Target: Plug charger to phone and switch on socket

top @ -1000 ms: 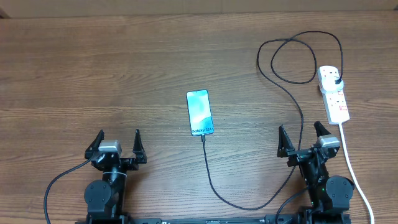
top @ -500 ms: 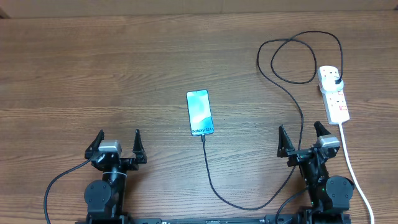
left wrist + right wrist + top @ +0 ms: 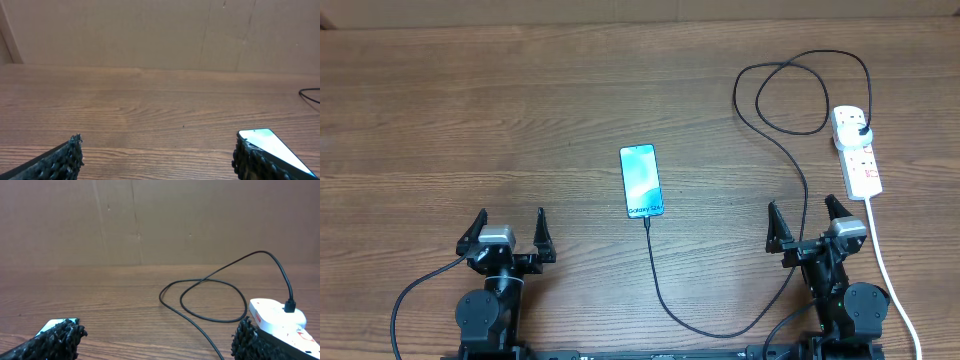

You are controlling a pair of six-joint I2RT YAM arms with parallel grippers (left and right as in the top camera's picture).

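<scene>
Both the left claw (image 3: 510, 214) and right claw (image 3: 801, 206) are open, empty. The long white plastic socket strip (image 3: 856, 150) lies ahead of the right one, pointing away.

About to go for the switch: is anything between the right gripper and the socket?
Nothing stands between the right gripper and the socket. Only the charger cable lies flat beneath the gripper, left of that path.
</scene>
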